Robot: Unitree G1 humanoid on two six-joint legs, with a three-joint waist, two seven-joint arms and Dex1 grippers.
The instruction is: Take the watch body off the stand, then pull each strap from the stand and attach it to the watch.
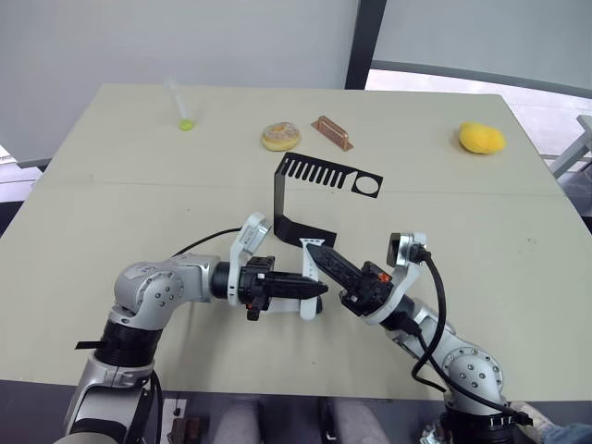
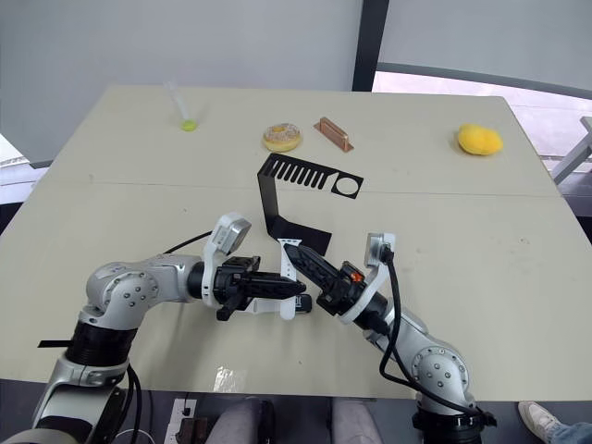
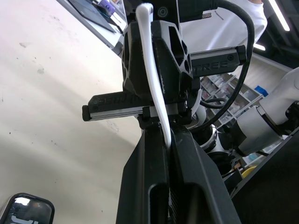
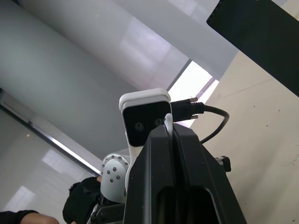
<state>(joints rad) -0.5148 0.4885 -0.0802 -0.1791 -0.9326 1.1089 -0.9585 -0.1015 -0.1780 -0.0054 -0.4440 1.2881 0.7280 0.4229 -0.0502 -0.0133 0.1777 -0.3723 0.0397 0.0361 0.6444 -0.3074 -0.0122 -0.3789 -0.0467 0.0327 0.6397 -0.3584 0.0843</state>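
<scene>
Jaws on both arms are clamped shut on the same white strap (image 1: 309,277): the left gripper (image 1: 319,289) pinches its lower part and the right gripper (image 1: 313,251) pinches the upper end, both meeting just in front of the stand's foot, low over the tabletop (image 1: 481,240). In the left wrist view the strap (image 3: 156,88) runs up out of the closed fingers and across the other gripper.

The stand (image 1: 305,190) looks stripped. Its slotted top plate and round hole carry nothing, so I'd say the watch and straps are already off it. The watch body (image 3: 25,212) sits face-up on the tabletop right beside the left gripper.

So far as I can judge, the pulling-off part is done and the attaching is what's in hand. Can't tell whether this strap is joined to the watch yet, and I can't pick out the second strap.

Back of the tabletop has a donut (image 1: 280,136), a yellow lemon (image 1: 482,139) and a small copper-coloured block (image 1: 332,132).
</scene>
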